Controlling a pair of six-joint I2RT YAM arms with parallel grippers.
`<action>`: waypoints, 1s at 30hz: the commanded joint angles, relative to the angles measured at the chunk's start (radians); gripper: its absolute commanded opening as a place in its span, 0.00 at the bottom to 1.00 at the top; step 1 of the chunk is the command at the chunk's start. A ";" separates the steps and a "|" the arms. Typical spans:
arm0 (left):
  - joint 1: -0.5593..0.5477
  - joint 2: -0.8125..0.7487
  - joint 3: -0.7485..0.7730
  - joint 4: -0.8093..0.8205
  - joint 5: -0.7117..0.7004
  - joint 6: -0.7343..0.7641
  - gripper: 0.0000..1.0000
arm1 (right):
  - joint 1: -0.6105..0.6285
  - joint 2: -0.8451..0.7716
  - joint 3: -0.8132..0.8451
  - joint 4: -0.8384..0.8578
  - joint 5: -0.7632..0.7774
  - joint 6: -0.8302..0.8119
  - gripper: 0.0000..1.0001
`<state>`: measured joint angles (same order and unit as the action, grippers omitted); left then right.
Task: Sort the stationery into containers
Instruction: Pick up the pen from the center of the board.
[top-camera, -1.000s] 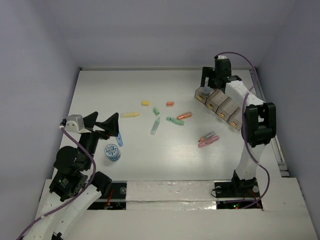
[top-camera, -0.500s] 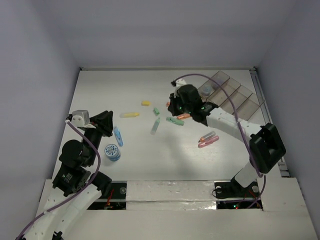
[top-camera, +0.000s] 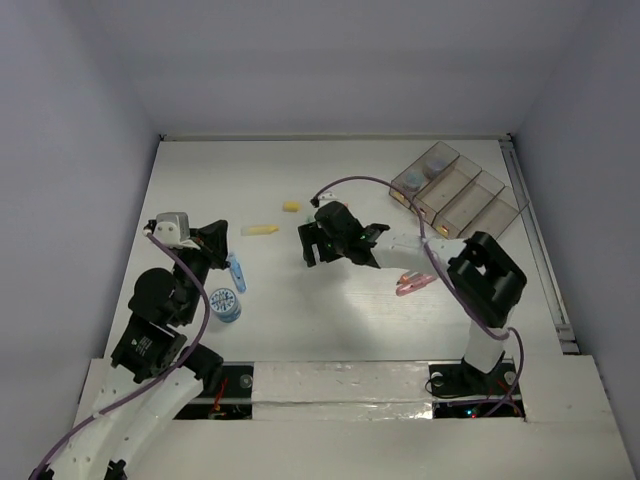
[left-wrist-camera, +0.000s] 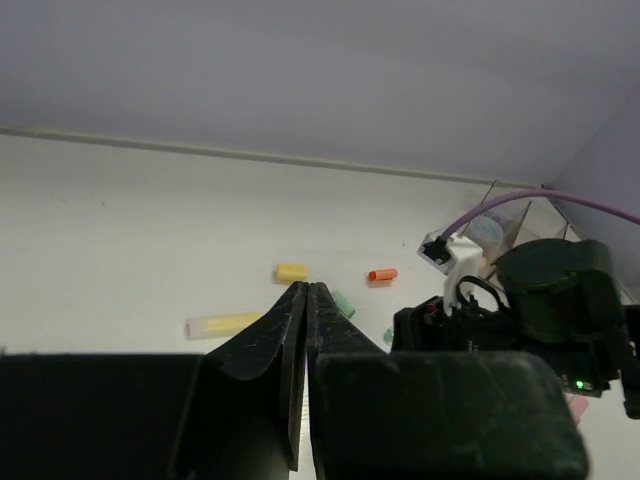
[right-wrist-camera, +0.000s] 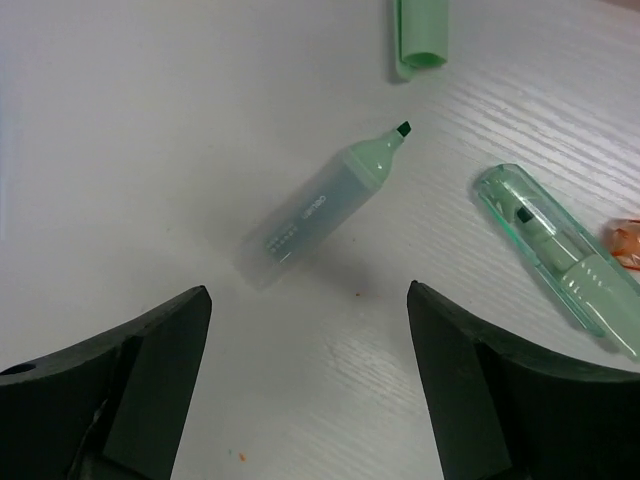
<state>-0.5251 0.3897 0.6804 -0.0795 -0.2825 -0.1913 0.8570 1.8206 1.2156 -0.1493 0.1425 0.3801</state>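
Well left of the containers (top-camera: 470, 196), the right gripper (right-wrist-camera: 305, 310) hangs fingers apart over an uncapped green marker (right-wrist-camera: 318, 207); farther left, the left gripper (left-wrist-camera: 305, 292) is pinched together, seemingly empty

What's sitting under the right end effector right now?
Below the open right end effector lies an uncapped green highlighter on the table, untouched. A capped green one and a loose green cap lie beside it. From above, the right arm hides all three.

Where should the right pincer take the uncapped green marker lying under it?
I'd grip the marker mid-barrel, coming straight down. It lies flat and slanted, so turn the right pincer to close across the barrel, clear of the bare tip.
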 joint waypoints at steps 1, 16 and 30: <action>0.016 0.012 0.011 0.032 0.031 -0.002 0.03 | 0.017 0.078 0.099 -0.018 0.063 0.034 0.86; 0.025 -0.003 0.005 0.040 0.078 0.003 0.34 | 0.037 0.295 0.277 -0.088 0.153 0.033 0.77; 0.043 0.003 0.004 0.046 0.103 0.001 0.39 | 0.037 0.267 0.217 -0.115 0.221 0.019 0.39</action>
<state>-0.4938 0.3889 0.6804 -0.0795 -0.2047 -0.1917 0.8848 2.1006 1.4570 -0.2363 0.3508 0.3950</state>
